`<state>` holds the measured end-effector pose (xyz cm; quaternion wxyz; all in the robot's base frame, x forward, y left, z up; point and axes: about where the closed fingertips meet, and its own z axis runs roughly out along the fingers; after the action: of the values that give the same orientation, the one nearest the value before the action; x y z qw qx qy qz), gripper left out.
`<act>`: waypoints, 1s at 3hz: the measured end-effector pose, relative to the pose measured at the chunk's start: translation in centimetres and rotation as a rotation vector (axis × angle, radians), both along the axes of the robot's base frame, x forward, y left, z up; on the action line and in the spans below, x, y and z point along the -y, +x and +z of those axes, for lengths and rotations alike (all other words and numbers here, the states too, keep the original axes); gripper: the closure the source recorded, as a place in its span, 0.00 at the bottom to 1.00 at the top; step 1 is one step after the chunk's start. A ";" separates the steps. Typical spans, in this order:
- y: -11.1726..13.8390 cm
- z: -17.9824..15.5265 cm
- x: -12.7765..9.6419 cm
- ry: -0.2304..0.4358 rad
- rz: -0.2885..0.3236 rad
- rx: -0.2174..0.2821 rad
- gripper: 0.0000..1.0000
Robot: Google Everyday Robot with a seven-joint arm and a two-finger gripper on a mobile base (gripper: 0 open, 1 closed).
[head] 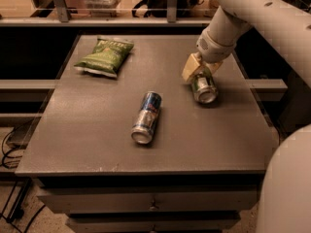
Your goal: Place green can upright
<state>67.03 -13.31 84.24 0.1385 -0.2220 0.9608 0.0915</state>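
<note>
The green can lies on its side at the right of the grey table, with its silver end facing the front. My gripper is down over the can's far end. It is closing, with one cream finger to the left of the can and the other to its right. The far part of the can is hidden behind the gripper.
A blue-and-silver can lies on its side near the table's middle. A green chip bag lies at the back left. A shelf rail runs behind the table. My arm reaches in from the upper right.
</note>
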 end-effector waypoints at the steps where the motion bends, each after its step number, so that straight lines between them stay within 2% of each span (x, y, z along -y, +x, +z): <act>1: 0.0 0.0 0.1 -0.002 -0.001 0.004 0.88; 2: -1.0 3.2 0.2 0.023 0.055 0.097 1.00; 3: -2.5 7.5 -0.1 0.110 0.167 0.229 1.00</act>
<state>64.55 -13.17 91.77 0.2511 -0.3024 0.9104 0.1291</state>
